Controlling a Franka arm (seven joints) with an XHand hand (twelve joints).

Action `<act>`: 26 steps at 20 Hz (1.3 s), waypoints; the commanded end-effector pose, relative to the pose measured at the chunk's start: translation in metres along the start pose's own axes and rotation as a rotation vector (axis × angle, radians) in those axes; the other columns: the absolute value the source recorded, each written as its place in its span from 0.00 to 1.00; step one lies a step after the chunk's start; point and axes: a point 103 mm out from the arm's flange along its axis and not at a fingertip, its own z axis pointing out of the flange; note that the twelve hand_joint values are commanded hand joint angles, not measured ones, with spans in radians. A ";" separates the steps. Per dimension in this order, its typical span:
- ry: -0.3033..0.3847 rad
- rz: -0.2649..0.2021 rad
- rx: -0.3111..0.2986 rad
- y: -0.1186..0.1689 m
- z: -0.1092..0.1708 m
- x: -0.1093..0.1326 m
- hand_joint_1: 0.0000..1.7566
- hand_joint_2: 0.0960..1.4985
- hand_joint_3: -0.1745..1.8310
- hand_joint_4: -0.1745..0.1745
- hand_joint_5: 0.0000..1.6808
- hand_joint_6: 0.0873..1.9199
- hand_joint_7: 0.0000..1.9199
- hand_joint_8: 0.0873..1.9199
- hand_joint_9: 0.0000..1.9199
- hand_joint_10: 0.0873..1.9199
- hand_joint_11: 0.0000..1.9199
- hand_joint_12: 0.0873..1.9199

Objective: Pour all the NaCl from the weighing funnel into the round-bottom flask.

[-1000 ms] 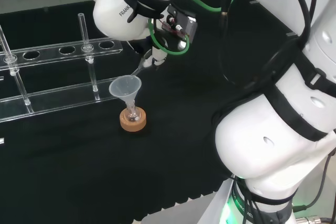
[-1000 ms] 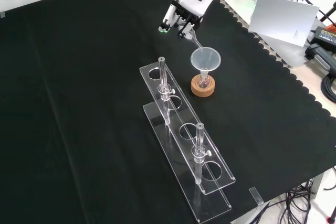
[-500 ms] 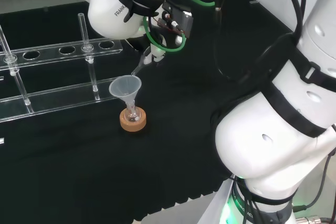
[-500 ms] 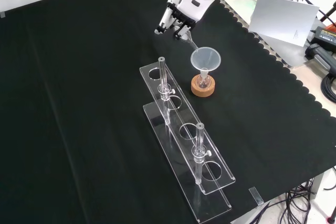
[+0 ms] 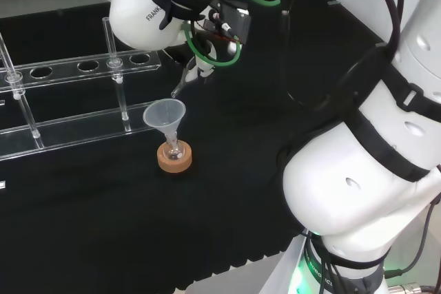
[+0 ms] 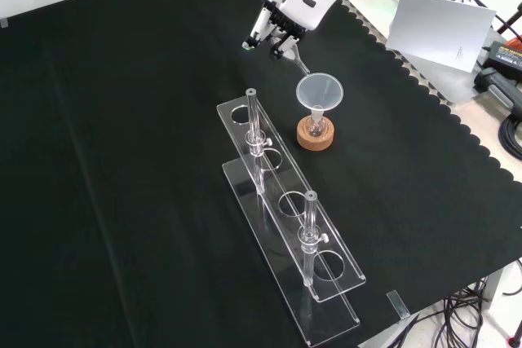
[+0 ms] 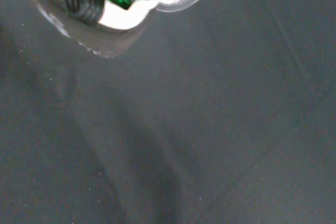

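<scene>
Flasks: one round-bottom flask point(image 6: 315, 128) on one cork ring point(image 6: 315, 138), one funnel point(image 6: 318, 91) seated in it.
Weighing funnel point(image 6: 298, 62): one, pinched by curled fingers point(image 6: 277, 34) of the hand point(image 6: 273, 26), its tip held over the funnel.

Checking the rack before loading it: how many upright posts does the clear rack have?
2 show in the front view: one post at the clear rack's far end beside the funnel, one post toward its near end.
</scene>
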 end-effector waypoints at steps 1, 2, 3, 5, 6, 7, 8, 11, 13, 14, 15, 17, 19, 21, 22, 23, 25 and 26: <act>-0.017 -0.008 0.004 -0.001 -0.004 0.000 0.65 0.44 0.31 1.00 0.91 0.00 0.88 0.00 0.57 0.04 0.00 0.72; -0.021 -0.009 0.003 -0.001 -0.004 -0.001 0.65 0.44 0.31 1.00 0.91 0.00 0.88 0.00 0.57 0.04 0.00 0.72; -0.028 -0.012 0.004 0.000 -0.004 -0.001 0.65 0.44 0.31 1.00 0.91 0.00 0.88 0.00 0.57 0.04 0.00 0.72; -0.041 -0.019 0.006 0.001 -0.006 -0.002 0.65 0.44 0.31 1.00 0.91 0.00 0.88 0.00 0.57 0.04 0.00 0.72; -0.050 -0.022 0.006 0.002 -0.007 -0.002 0.65 0.44 0.31 1.00 0.91 0.00 0.88 0.00 0.57 0.04 0.00 0.72; -0.053 -0.024 0.008 0.002 -0.008 -0.003 0.65 0.44 0.31 1.00 0.91 0.00 0.88 0.00 0.57 0.04 0.00 0.72; -0.056 -0.021 0.010 0.002 -0.009 -0.004 0.65 0.44 0.31 1.00 0.91 0.00 0.88 0.00 0.57 0.04 0.00 0.72; -0.061 -0.011 0.026 0.002 -0.009 -0.005 0.65 0.44 0.31 1.00 0.91 0.00 0.88 0.00 0.57 0.04 0.00 0.72; -0.066 -0.011 0.031 0.002 -0.011 -0.004 0.65 0.44 0.31 1.00 0.91 0.00 0.88 0.00 0.57 0.04 0.00 0.72; -0.071 -0.011 0.030 0.002 -0.013 -0.003 0.65 0.44 0.31 1.00 0.91 0.00 0.88 0.00 0.57 0.04 0.00 0.72; -0.075 -0.011 0.031 0.003 -0.014 -0.003 0.65 0.44 0.31 1.00 0.91 0.00 0.88 0.00 0.57 0.04 0.00 0.72; -0.088 -0.015 0.030 0.004 -0.017 0.000 0.65 0.44 0.30 1.00 0.91 0.00 0.88 0.00 0.57 0.04 0.00 0.72; -0.093 -0.021 0.031 0.004 -0.019 0.003 0.65 0.44 0.30 1.00 0.91 0.00 0.88 0.00 0.57 0.04 0.00 0.72; -0.105 -0.032 0.040 0.005 -0.022 0.008 0.65 0.44 0.30 1.00 0.91 0.00 0.88 0.00 0.57 0.04 0.00 0.72; -0.111 -0.036 0.043 0.006 -0.023 0.009 0.65 0.44 0.30 1.00 0.91 0.00 0.88 0.00 0.57 0.04 0.00 0.72; -0.115 -0.037 0.043 0.006 -0.023 0.010 0.65 0.44 0.30 1.00 0.91 0.00 0.88 0.00 0.57 0.04 0.00 0.72; -0.131 -0.042 0.051 0.007 -0.025 0.011 0.65 0.44 0.30 1.00 0.91 0.00 0.88 0.00 0.57 0.04 0.00 0.72; -0.140 -0.045 0.051 0.007 -0.025 0.012 0.65 0.44 0.30 1.00 0.91 0.00 0.88 0.00 0.57 0.04 0.00 0.72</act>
